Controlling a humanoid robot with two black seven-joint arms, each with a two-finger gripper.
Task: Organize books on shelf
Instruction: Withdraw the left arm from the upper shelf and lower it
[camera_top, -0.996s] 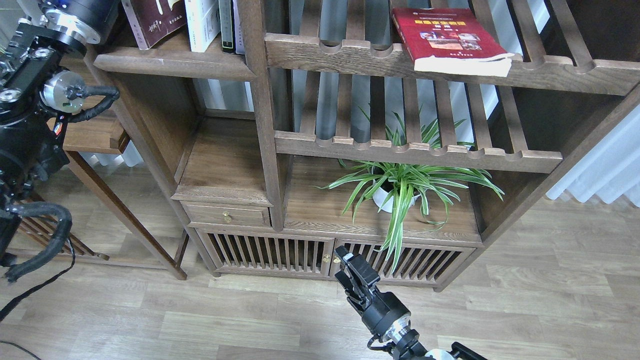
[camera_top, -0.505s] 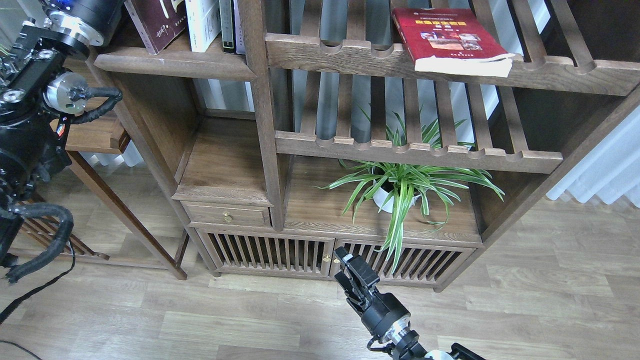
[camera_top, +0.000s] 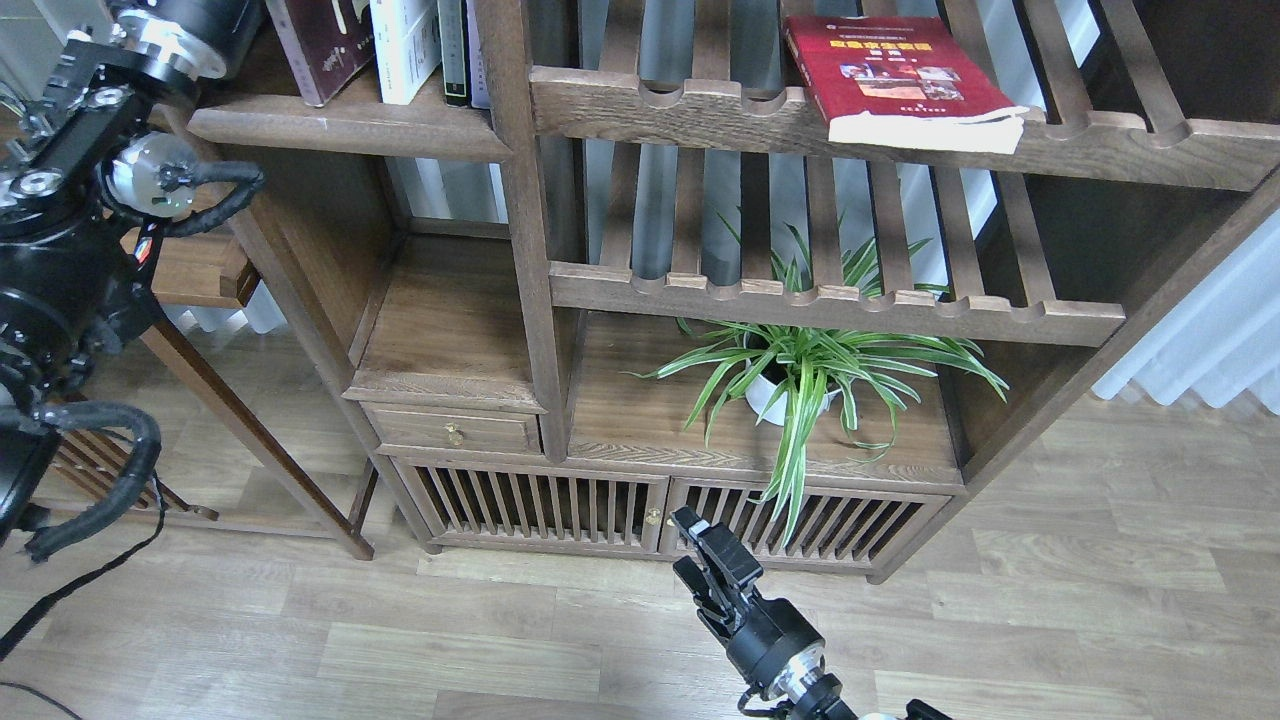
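A dark wooden bookcase stands on plank flooring. Below its plant, the right hand points upward, open and empty; the left hand is out of view.

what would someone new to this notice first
Probably the red book lying flat on the top slatted rack at upper right, its worn corner hanging over the front rail. Next, the spider plant in a white pot on the lower board, leaves spilling over the edge.

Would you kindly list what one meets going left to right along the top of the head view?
Left arm → dark maroon book → white book → dark-spined thin books → wooden upright post → red book lying flat on the slatted rack.
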